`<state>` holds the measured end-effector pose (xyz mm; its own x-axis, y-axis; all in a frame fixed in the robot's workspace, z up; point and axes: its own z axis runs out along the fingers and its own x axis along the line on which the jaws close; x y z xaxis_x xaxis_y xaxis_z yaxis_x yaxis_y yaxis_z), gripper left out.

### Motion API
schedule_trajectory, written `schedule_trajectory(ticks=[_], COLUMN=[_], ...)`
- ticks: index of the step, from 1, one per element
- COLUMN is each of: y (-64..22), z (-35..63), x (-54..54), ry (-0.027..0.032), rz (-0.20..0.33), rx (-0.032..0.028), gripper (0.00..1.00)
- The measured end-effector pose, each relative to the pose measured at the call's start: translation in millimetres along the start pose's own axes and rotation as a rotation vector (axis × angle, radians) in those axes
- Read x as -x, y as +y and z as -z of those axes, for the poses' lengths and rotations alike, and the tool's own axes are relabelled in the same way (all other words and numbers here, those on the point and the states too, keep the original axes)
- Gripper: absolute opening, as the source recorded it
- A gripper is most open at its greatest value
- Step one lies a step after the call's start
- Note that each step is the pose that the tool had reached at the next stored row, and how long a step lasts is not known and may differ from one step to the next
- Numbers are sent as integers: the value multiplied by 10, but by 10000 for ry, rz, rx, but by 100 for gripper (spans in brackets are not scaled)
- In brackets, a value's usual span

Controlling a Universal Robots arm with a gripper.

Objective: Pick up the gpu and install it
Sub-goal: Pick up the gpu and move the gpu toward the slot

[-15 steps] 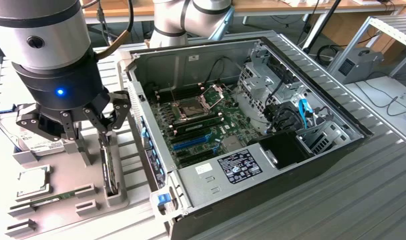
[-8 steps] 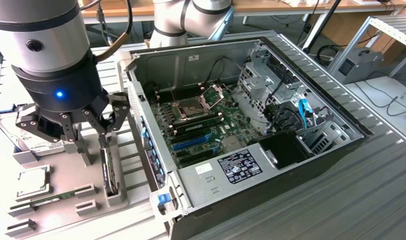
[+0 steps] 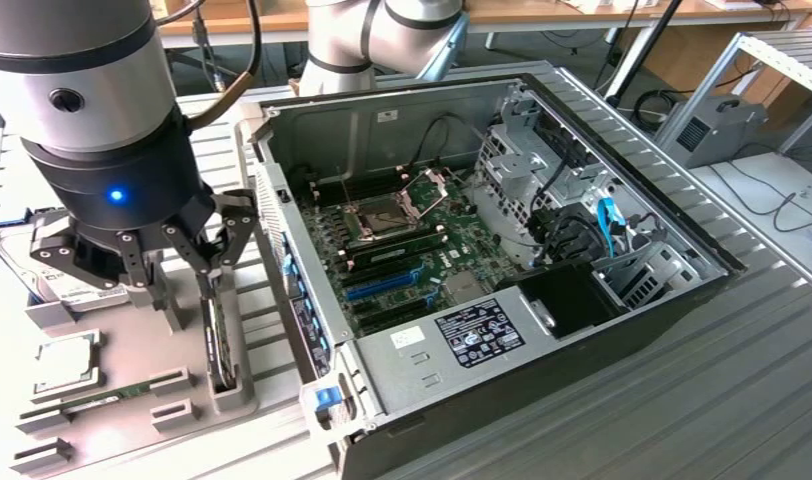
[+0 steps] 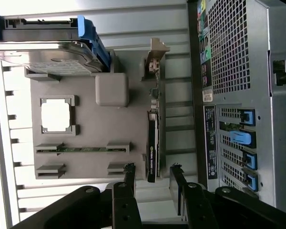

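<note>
Now the claw (image 4: 152,168) hangs open above the gpu (image 4: 152,143), which stands on edge in the grey holder (image 4: 86,133) at nine o'clock from the computer case (image 4: 233,52) in the exterior view; best centre it astride the gpu's faces and descend straight.

**Parts tray beside the computer case**
The tray (image 4: 128,129) lay at the exterior view's left of the computer case (image 3: 366,125). The gpu (image 3: 221,335) stood on edge in the tray's slot nearest the case. The memory stick (image 4: 81,149), processor (image 4: 55,116) and hard drive (image 4: 43,55) sat farther from the case. The gripper (image 3: 179,285) hung above the gpu.
</note>
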<state>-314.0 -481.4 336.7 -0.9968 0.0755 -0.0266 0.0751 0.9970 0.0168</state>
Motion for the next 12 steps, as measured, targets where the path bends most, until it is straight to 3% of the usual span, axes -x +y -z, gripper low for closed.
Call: schedule_trajectory(ticks=[12], y=[-3], z=[-41], x=[-31], ry=[1], rz=[0], rx=[0], gripper=[42])
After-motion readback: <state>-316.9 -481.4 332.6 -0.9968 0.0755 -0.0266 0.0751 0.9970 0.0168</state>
